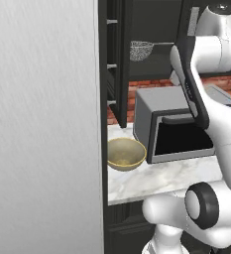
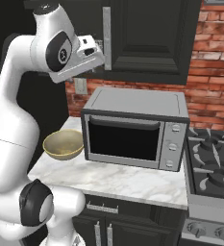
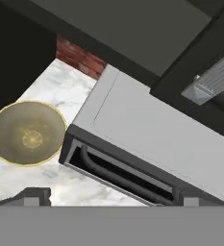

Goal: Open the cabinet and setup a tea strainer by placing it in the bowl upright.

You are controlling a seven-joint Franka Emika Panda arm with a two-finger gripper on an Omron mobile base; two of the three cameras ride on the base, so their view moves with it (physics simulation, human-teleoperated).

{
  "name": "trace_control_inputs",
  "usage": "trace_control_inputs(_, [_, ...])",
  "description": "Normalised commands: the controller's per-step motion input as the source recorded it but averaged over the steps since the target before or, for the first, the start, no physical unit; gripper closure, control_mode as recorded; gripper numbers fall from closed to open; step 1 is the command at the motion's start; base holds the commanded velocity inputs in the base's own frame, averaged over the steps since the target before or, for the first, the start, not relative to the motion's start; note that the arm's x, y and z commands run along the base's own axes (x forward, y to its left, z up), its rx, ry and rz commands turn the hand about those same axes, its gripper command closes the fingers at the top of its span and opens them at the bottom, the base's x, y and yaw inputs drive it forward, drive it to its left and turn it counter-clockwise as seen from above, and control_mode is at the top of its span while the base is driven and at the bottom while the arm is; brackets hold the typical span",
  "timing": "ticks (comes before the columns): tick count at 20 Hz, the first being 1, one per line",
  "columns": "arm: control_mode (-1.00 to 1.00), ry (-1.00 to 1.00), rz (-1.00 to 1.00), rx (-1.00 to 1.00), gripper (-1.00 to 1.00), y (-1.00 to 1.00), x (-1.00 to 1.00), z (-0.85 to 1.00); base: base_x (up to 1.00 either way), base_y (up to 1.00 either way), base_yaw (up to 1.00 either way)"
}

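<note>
The cabinet (image 1: 118, 59) hangs above the counter with its left door swung out, edge-on to the left base view. Inside, on a dark shelf, sits the tea strainer (image 1: 141, 49), a grey mesh basket with its wire handle pointing right. The olive-yellow bowl (image 1: 125, 154) (image 2: 63, 144) (image 3: 27, 133) stands on the marble counter left of the microwave and holds nothing. My gripper (image 2: 90, 52) (image 3: 112, 198) is open and holds nothing. It hovers high above the microwave's left part, close to the silver bar handle (image 2: 106, 38) (image 3: 213, 79) of the shut right door (image 2: 152, 38).
A grey microwave (image 2: 132, 129) (image 1: 174, 129) (image 3: 152, 139) takes up the counter's middle, against a red brick wall. A gas stove (image 2: 213, 168) lies to its right. A tall grey panel (image 1: 42, 124) walls off the left. Black lower cabinets (image 2: 101, 226) sit under the counter.
</note>
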Motion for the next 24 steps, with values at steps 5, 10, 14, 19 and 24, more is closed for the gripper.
trace_control_inputs(5, [-1.0,-0.15,-0.14,-0.02,-1.0,-0.52,0.27,0.7,0.0,0.0,0.0])
trace_control_inputs(10, [-1.0,-0.16,-0.05,0.0,-1.0,-0.25,0.0,0.72,0.0,0.0,0.0])
trace_control_inputs(14, [-1.0,-0.13,0.01,-0.05,-1.0,0.0,-0.11,0.36,0.0,0.0,0.0])
trace_control_inputs(19, [-1.0,-0.01,0.01,0.07,-1.0,-0.05,-0.04,0.03,0.0,0.0,0.0])
trace_control_inputs(24, [-1.0,0.0,-0.04,0.45,-1.0,-0.09,0.0,0.0,0.0,0.0,0.0])
